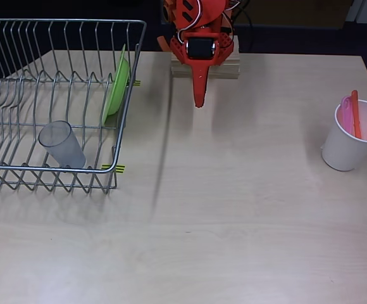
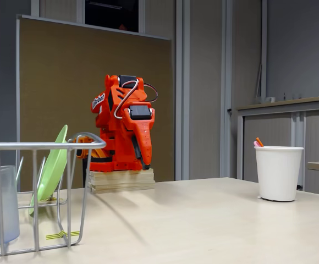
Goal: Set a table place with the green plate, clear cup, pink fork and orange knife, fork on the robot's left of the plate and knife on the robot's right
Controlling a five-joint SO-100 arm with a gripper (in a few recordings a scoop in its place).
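Four task things sit in two spots, taken here from the wire dish rack (image 1: 57,101) at the overhead view's left. The green plate (image 1: 116,85) stands on edge inside the rack against its right wall, and the clear cup (image 1: 62,144) stands in the rack's near part, just left of that wall. Well to the rack's right, near the tabletop's (image 1: 234,221) far right edge, a white cup (image 1: 351,142) stands upright holding the pink fork (image 1: 346,106) and the orange knife (image 1: 356,114) side by side (their tips just peek over its rim in the fixed view). Right of the rack, the robot (image 1: 199,38) sits folded on a wooden block (image 1: 205,68), its pincer (image 1: 199,101) pressed together, pointing down, gripping nothing.
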